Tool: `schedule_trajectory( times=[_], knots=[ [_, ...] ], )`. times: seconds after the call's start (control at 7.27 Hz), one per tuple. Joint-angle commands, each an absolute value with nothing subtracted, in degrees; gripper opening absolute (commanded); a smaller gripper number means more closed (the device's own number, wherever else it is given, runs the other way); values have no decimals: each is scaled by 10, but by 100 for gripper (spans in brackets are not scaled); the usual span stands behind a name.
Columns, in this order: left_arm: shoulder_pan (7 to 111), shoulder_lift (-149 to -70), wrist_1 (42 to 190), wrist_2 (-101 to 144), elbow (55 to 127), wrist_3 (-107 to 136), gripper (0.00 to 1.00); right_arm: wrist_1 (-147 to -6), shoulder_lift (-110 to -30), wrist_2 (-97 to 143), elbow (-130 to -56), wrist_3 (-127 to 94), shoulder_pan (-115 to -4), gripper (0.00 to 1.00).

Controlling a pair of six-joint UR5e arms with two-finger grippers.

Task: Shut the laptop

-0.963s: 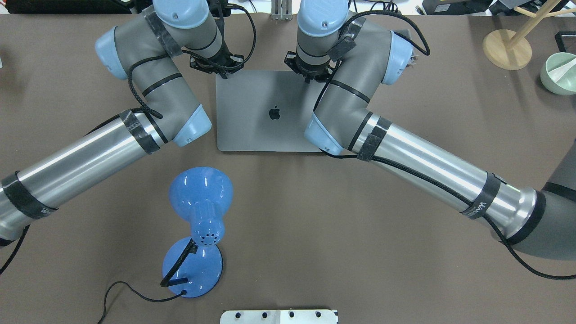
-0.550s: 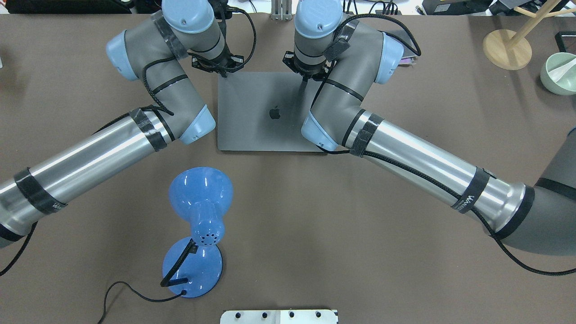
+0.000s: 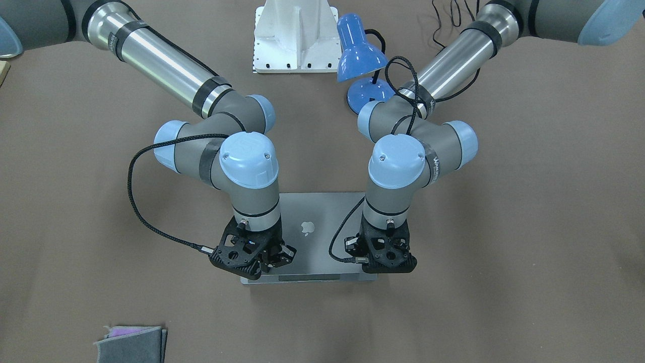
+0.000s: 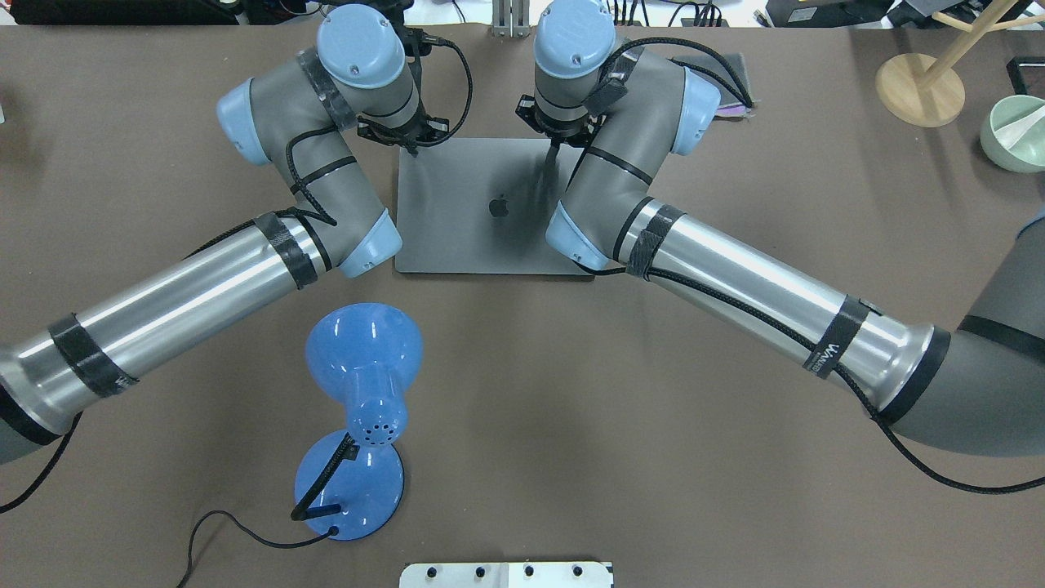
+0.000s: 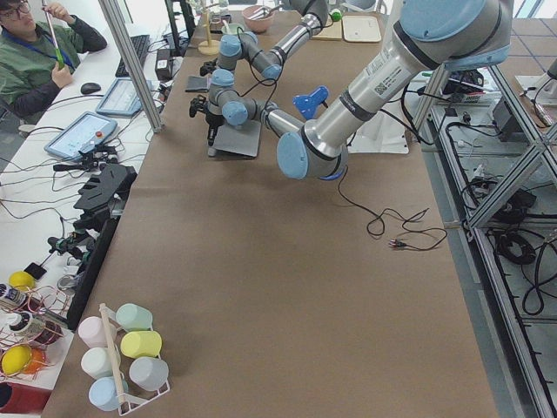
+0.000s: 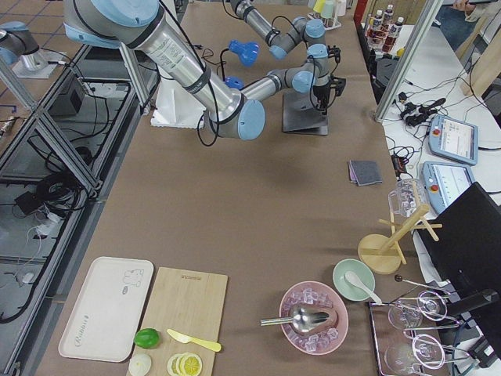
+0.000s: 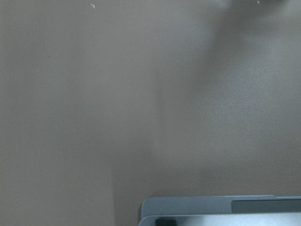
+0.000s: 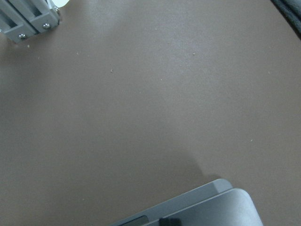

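Note:
The space-grey laptop (image 4: 473, 237) lies in the table's middle with its lid, apple logo up, folded down almost flat. The wrist views show the lid's edge just above the base (image 7: 211, 209) (image 8: 207, 202). It also shows in the front view (image 3: 317, 247). My left gripper (image 4: 415, 149) (image 3: 385, 267) points down onto the lid's far left corner. My right gripper (image 4: 553, 151) (image 3: 262, 269) points down onto the far right part. Each shows as one narrow dark tip and looks shut and empty.
A blue desk lamp (image 4: 363, 384) with its cord stands near the laptop on my left. A folded grey felt cloth (image 3: 131, 343) lies beyond the laptop on my right. A wooden stand (image 4: 918, 90) and a green bowl (image 4: 1016, 135) are far right.
The lid's far edge has come lower and flatter. Both wrists have shifted with it, staying on the lid's far corners.

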State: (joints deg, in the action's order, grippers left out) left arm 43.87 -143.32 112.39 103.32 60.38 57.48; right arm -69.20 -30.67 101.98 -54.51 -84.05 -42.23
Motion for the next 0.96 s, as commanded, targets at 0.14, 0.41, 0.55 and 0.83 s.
schedule_trajectory(
  times=[0.14,0.41,0.55,0.83],
  knots=[
    [421,-1433,1125,1009,593,575,0,-680,-302,1006,-519,-842,-411,0],
    [420,-1433,1125,1008,592,575,0,-680,-301,1002,-519,-844,-407,0],
    [419,-1433,1125,1007,592,575,0,-680,-301,994,-518,-844,-403,0],
    [418,-1433,1125,1007,597,576,0,-680,-301,992,-523,-844,-403,0]
  ],
)
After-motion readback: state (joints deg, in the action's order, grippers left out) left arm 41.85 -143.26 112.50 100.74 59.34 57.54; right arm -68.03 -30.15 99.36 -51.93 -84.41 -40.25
